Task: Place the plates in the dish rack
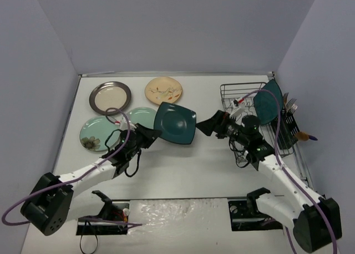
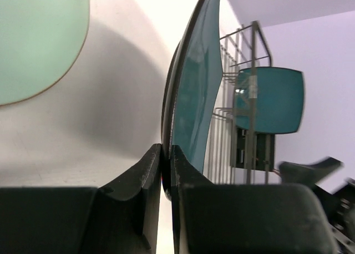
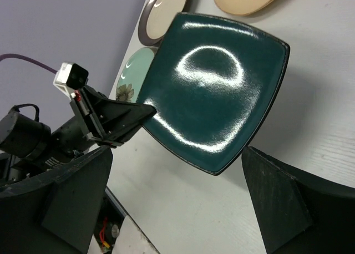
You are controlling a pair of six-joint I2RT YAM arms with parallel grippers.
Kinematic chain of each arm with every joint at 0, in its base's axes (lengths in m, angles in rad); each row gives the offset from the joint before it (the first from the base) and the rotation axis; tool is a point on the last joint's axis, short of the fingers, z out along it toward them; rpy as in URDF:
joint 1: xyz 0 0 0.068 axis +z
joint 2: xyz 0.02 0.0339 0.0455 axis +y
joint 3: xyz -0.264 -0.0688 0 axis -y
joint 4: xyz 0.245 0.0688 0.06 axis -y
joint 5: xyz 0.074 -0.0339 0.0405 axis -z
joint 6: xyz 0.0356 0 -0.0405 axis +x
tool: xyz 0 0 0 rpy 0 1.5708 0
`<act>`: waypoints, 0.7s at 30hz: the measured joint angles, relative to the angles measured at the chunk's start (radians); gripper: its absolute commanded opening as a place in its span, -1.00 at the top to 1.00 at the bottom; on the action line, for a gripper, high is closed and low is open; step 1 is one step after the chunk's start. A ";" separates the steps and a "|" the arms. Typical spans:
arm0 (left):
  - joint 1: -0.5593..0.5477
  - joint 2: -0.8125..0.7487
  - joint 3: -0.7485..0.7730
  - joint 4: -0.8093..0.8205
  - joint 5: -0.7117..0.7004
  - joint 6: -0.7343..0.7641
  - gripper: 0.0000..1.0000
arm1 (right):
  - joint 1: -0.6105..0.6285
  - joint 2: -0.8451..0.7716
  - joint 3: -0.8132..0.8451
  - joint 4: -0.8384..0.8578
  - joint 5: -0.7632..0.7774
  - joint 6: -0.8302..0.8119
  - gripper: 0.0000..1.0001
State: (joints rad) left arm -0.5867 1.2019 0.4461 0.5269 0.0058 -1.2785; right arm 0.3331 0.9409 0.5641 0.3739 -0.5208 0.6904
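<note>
Left fingers clamp shut on the rim of the glossy dark teal square plate, held tilted at centre. Right fingers (spread wide, empty) sit at its 3 o'clock.

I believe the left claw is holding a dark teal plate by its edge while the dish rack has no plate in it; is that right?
Not quite. The left claw does hold a dark teal plate by its edge, but the dish rack has one plate in it: a second dark teal plate stands among its wires, as the top external view shows.
</note>
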 measured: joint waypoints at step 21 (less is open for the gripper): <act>0.012 -0.393 -0.079 -0.120 -0.012 -0.036 1.00 | 0.119 0.347 -0.010 0.407 -0.095 0.044 -0.79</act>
State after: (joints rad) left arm -0.5747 0.8093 0.3672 0.4070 -0.0057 -1.3142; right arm 0.4517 1.2877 0.5543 0.7812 -0.6162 0.7342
